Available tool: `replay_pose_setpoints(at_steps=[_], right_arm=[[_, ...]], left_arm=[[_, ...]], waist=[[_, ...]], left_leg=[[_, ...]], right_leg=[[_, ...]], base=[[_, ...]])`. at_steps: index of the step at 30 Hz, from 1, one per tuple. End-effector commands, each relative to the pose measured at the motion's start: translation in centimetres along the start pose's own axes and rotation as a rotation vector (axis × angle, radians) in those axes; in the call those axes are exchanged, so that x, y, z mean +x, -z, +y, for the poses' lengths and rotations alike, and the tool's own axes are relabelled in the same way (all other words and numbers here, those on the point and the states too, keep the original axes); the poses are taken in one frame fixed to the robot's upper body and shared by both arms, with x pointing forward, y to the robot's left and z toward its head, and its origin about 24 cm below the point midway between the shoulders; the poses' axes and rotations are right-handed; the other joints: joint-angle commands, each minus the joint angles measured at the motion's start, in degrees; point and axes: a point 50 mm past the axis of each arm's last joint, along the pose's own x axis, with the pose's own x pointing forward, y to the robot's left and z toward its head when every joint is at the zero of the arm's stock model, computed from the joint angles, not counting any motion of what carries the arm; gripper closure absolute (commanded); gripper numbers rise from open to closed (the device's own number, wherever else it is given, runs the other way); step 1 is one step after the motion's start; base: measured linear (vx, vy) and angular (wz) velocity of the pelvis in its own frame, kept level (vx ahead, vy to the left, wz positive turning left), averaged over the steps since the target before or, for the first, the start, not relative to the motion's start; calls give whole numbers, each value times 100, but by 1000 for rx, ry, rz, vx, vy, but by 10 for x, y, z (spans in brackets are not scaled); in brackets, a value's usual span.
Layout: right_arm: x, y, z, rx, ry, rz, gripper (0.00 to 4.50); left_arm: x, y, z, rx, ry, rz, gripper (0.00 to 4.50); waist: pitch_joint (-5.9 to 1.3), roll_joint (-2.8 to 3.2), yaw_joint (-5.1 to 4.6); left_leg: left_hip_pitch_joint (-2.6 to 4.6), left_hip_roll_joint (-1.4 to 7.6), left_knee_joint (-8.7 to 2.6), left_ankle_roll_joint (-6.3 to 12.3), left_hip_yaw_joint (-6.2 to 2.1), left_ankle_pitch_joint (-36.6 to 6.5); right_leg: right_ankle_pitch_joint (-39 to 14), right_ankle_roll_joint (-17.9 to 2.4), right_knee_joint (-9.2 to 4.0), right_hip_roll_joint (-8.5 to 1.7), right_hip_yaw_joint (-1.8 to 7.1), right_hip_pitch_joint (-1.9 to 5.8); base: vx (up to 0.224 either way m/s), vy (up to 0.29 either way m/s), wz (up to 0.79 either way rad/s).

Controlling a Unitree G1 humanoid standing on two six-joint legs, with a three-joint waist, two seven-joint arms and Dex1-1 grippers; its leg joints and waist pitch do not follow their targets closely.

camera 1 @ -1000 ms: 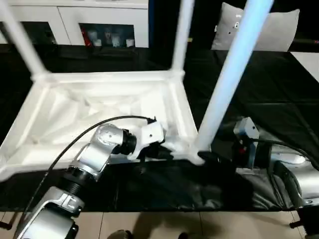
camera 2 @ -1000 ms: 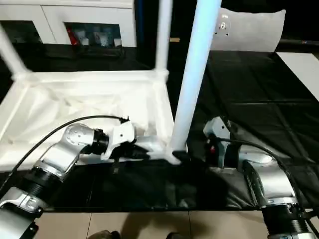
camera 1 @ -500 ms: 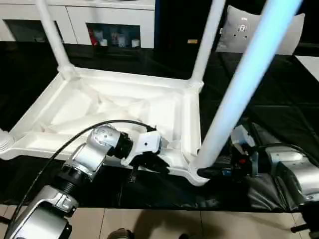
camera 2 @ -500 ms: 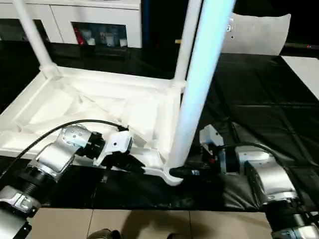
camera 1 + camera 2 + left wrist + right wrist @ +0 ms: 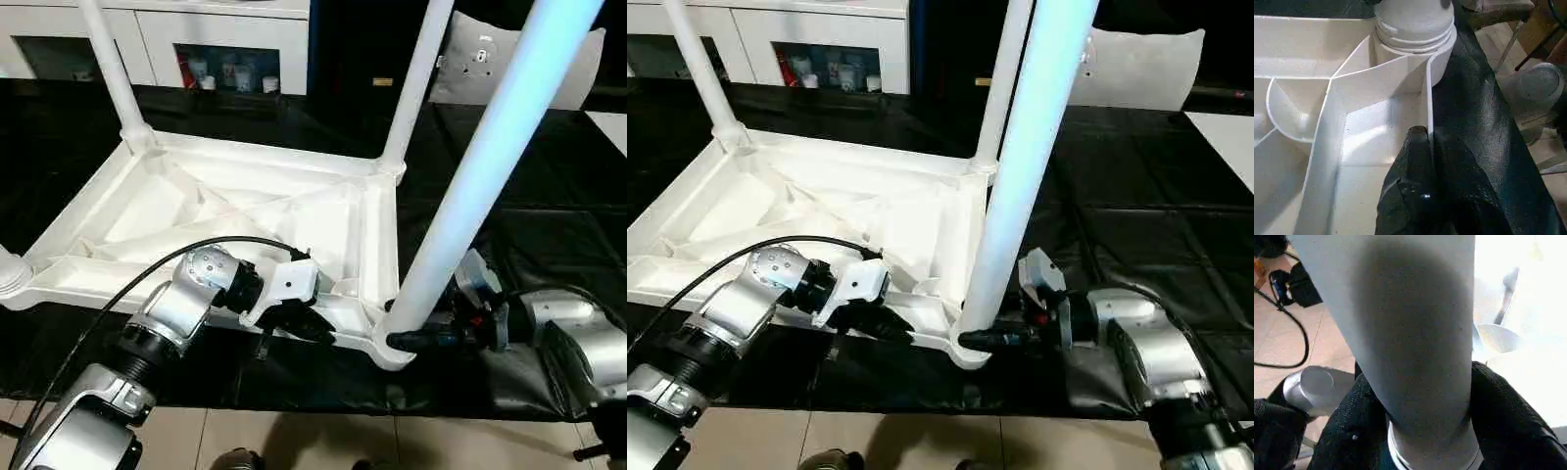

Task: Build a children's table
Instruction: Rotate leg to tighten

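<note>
White plastic fills the frame's centre: the children's table lies top-down on the black-draped counter, legs rising. Over the last second the table has shifted more than the view. The right hand stays clamped round the near-right leg at its socket; the left hand still pinches the near rim — the leg looks seated.
</note>
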Motion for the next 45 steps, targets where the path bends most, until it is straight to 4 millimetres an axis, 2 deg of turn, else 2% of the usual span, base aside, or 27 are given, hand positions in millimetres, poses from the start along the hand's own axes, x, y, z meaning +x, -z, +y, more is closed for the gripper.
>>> replay_pose_setpoints(at_steps=[1,4,6,9,10,11,12,13,14,16,18,19,20,23,24,27,28,29,33,34,35,37,38,39,40,41,45], right_arm=[[22,0,3,76,39,-50,241],[41,-1,-7,105,216,-66,241],[47,-3,-10,129,263,-88,242],[57,-6,-13,167,324,-114,244],[66,-8,-16,184,383,-117,244],[77,-9,-20,211,480,-119,244],[89,-10,-24,232,574,-102,244],[93,-9,-25,237,607,-90,244],[93,-9,-25,237,607,-90,244],[104,-7,-31,305,725,-108,244],[106,-7,-32,317,755,-117,244],[109,-7,-34,318,793,-125,244],[112,-8,-36,347,833,-155,194],[115,-11,-37,362,851,-183,179],[114,-11,-36,351,850,-192,149],[112,-12,-35,338,860,-201,127],[108,-12,-36,315,861,-211,127],[104,-12,-36,295,863,-217,103],[85,-12,-34,206,829,-241,74],[78,-11,-33,165,802,-233,74],[73,-11,-32,130,781,-224,47],[62,-9,-30,79,737,-203,45],[58,-8,-30,69,724,-198,40],[53,-8,-29,56,693,-187,40],[45,-6,-28,30,656,-167,8],[36,-5,-27,8,616,-142,1],[16,-4,-25,-84,527,-75,1]], left_arm=[[10,-8,8,-63,-91,-45,450],[16,-10,15,-124,-195,-55,450],[18,-12,17,-139,-228,-56,450],[22,-14,20,-164,-275,-59,450],[25,-18,24,-191,-329,-69,450],[29,-23,31,-225,-413,-78,450],[32,-29,38,-256,-505,-86,450],[33,-31,41,-266,-540,-87,450],[33,-31,41,-266,-540,-87,450],[38,-41,49,-290,-649,-118,450],[39,-44,50,-296,-663,-130,450],[41,-47,52,-290,-681,-134,450],[44,-50,52,-271,-693,-126,450],[45,-50,51,-253,-686,-109,450],[44,-49,50,-237,-672,-101,450],[43,-47,48,-219,-654,-89,450],[42,-45,46,-203,-633,-82,450],[41,-43,45,-192,-617,-76,450],[35,-31,39,-162,-550,-54,450],[33,-28,37,-152,-523,-52,450],[31,-26,35,-148,-501,-50,450],[28,-21,31,-128,-455,-45,450],[27,-20,30,-115,-438,-45,450],[25,-18,28,-113,-415,-41,450],[23,-16,27,-107,-389,-40,450],[21,-15,23,-79,-336,-40,450],[14,-8,17,-30,-238,1,450]], waist=[[-350,-66,-47],[-292,-82,-119],[-265,-96,-224],[-265,-101,-311],[-255,-97,-320],[-238,-109,-367],[-250,-115,-392],[-248,-108,-426],[-250,-109,-433],[-262,-83,-437],[-301,-83,-439],[-294,-50,-424],[-293,-69,-427],[-293,-63,-428],[-296,-63,-423],[-296,-61,-406],[-298,-65,-403],[-297,-65,-403],[-315,-68,-392],[-321,-69,-393],[-333,-67,-392],[-348,-73,-389],[-349,-77,-396],[-345,-76,-385],[-336,-74,-374],[-339,-72,-369],[-329,-56,-328]], left_leg=[[133,403,-389,591,-131,-691],[147,359,-426,258,-164,-1200],[119,341,-476,6,-231,-1527],[150,351,-476,-5,-237,-1699],[148,347,-480,7,-235,-1715],[150,343,-491,-82,-237,-1787],[159,324,-483,-130,-262,-1854],[176,324,-483,-165,-260,-1848],[175,323,-484,-170,-264,-1848],[176,336,-497,-120,-251,-1793],[159,341,-514,-70,-234,-1578],[158,344,-517,-55,-231,-1522],[154,329,-510,-12,-209,-1483],[135,322,-510,90,-200,-1396],[136,325,-509,117,-197,-1358],[135,326,-508,151,-189,-1298],[132,328,-513,164,-194,-1285],[132,332,-516,169,-191,-1294],[119,335,-498,257,-179,-1102],[116,333,-491,291,-179,-1029],[101,325,-471,366,-172,-873],[90,330,-442,532,-160,-602],[89,329,-435,576,-152,-570],[93,328,-432,628,-153,-557],[92,334,-430,652,-150,-614],[99,338,-427,652,-148,-656],[138,371,-440,572,-145,-823]], right_leg=[[-876,-1483,-378,-436,268,239],[-1934,-1250,-489,-458,272,195],[-2799,-924,-549,-467,250,213],[-2926,-796,-594,-462,280,175],[-2927,-797,-601,-460,284,158],[-3028,-791,-597,-444,275,120],[-3250,-720,-619,-464,260,127],[-3273,-686,-633,-452,266,95],[-3267,-664,-643,-454,267,100],[-2955,-706,-641,-446,282,106],[-2248,-860,-591,-423,282,147],[-2061,-899,-578,-426,292,144],[-1842,-957,-574,-411,299,150],[-1622,-1028,-555,-417,310,182],[-1584,-1033,-550,-423,313,187],[-1548,-1016,-555,-429,314,195],[-1554,-1009,-553,-426,310,201],[-1571,-1000,-557,-427,312,200],[-1191,-1060,-514,-422,310,234],[-1078,-1091,-500,-421,310,239],[-812,-1165,-472,-417,304,265],[-313,-1356,-417,-420,298,298],[-234,-1400,-402,-417,299,299],[-197,-1453,-401,-417,292,311],[-300,-1467,-413,-425,291,312],[-364,-1469,-417,-423,290,313],[-656,-1492,-433,-417,289,280]], base=[[0,0,0],[0,0,0],[0,0,0],[0,0,0],[0,0,0],[0,0,0],[0,0,0],[0,0,0],[0,0,0],[0,0,0],[0,0,0],[0,0,0],[0,0,0],[0,0,0],[0,0,0],[0,0,0],[0,0,0],[0,0,0],[0,0,0],[0,0,0],[0,0,0],[0,0,0],[0,0,0],[0,0,0],[0,0,0],[0,0,0],[0,0,0]])
